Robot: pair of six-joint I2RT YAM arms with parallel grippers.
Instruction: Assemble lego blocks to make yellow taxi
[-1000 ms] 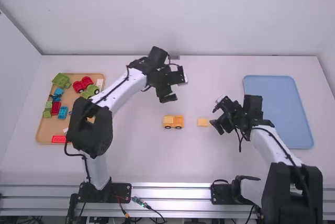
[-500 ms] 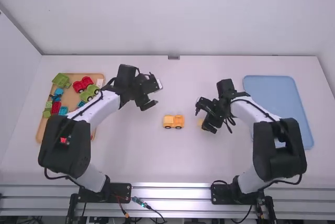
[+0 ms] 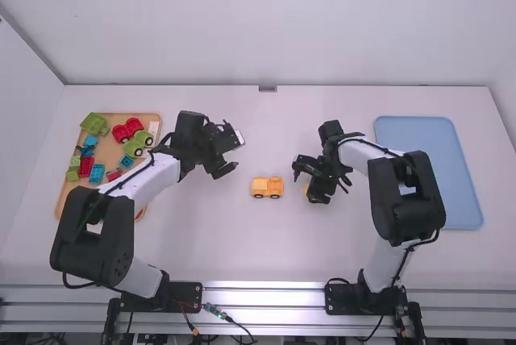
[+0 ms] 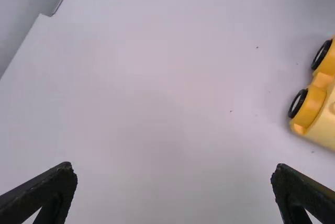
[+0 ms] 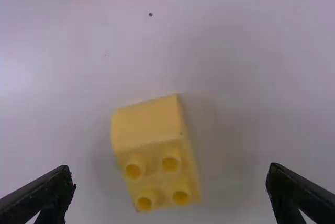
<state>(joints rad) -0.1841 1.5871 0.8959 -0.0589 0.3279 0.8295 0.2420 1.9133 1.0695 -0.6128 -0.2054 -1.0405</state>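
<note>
At the left, the tan tray (image 3: 133,115) holds red, green and blue lego pieces. My left arm is bent, its elbow out to the left; the forearm crosses the tray's near right part and slants forward to the right. My left gripper (image 3: 230,154) is over the white table (image 3: 201,240), fingers wide apart, nothing between them, angled rightward and somewhat back toward the bases.

Near the middle, the yellow wheeled lego vehicle (image 3: 267,187) stands upright on the table, right of and nearer the bases than my left gripper. Its long axis runs left to right; two wheels face the bases. I cannot tell which end is its front.

Just beside its right end, my right gripper (image 3: 306,184) is low over the table, fingers spread and empty, pointing almost straight down. The yellow four-stud block (image 5: 149,124) lies between the lines of those fingers, apart from both. Its long axis runs slightly aslant to my reach, smooth end away from my palm, studded end nearer it. My right elbow is bent out to the right, overlapping the blue tray (image 3: 419,135).
</note>
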